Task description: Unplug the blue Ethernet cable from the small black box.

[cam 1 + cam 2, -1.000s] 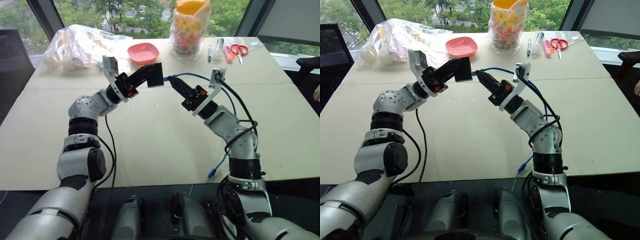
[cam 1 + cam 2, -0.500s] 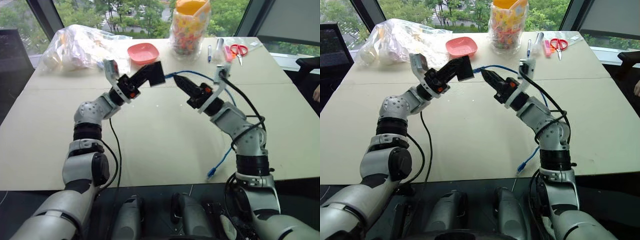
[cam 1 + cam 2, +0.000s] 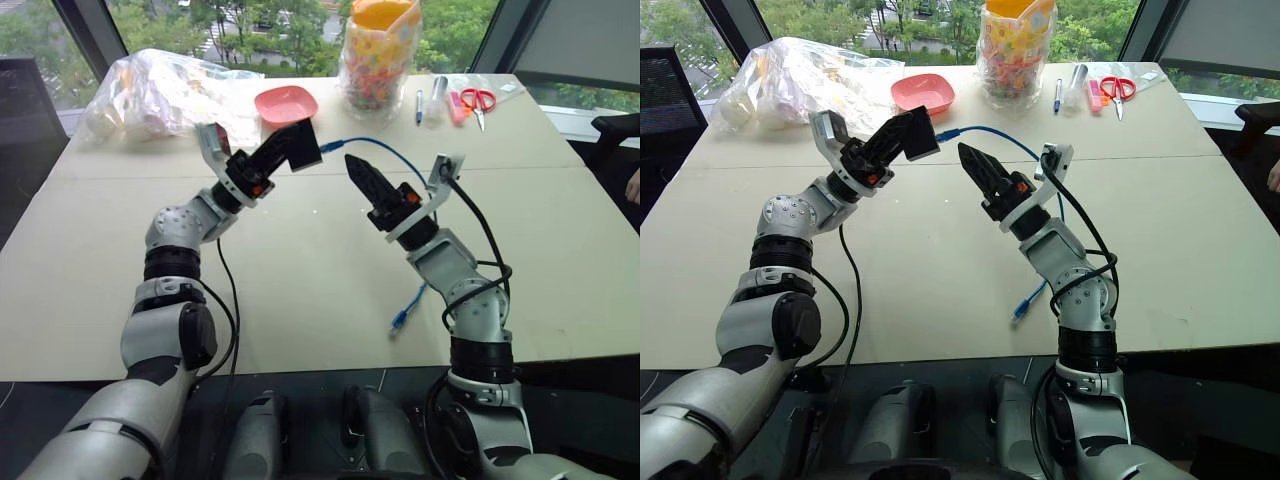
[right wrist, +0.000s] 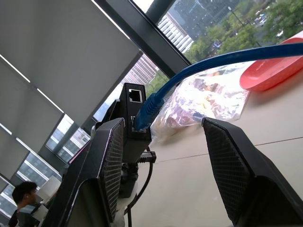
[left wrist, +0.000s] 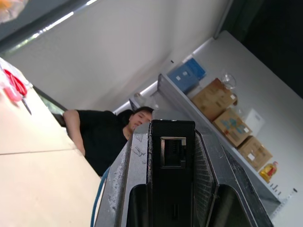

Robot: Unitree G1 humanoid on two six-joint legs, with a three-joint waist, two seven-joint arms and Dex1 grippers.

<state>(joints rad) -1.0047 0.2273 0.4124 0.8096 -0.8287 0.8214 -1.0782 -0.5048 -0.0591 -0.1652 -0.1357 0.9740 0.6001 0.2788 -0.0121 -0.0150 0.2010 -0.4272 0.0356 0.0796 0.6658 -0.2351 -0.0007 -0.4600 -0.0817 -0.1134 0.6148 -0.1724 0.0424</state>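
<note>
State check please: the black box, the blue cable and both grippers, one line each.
Small flat matte-black plastic box: held up off the table, one port empty.
Thin bright-blue Ethernet cable: one plug in the box, other plug loose on the table.
Left gripper: jaws shut on the box.
Right gripper: jaws open, holding nothing.

silver-grey arm shells, black joint bands, black fingers (image 4: pixel 106 175), orange-red wrist accents, black cables along forearms.

Head stereo looks down on table (image 3: pixel 300 290); wrist cameras angle upward.
</note>
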